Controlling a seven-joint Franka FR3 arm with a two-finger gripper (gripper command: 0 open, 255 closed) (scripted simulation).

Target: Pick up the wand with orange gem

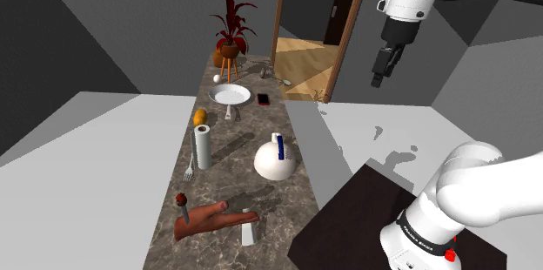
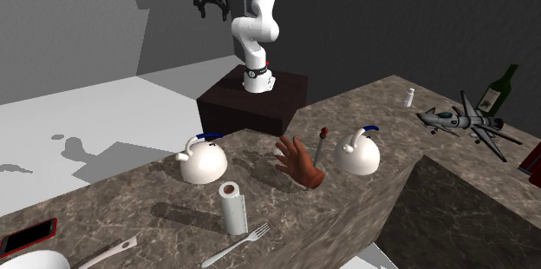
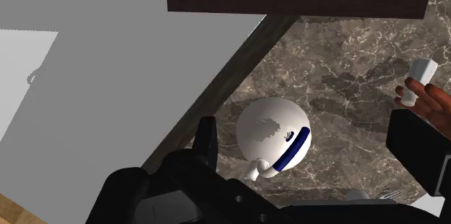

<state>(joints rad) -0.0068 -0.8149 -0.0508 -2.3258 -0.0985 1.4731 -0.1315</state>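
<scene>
Shoulder view: gripper open, empty, high above counter; wand beside brown hand, white kettle near.

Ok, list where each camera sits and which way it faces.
Shoulder view: beside the stand, looking along the counter toward the doorway; arm and end effector show.
Second exterior view: across the counter, facing the arm on its stand.
Wrist view: on the hand, looking down at a white kettle; end effector fingers show.
Shared by all: counter and kettle.
</scene>
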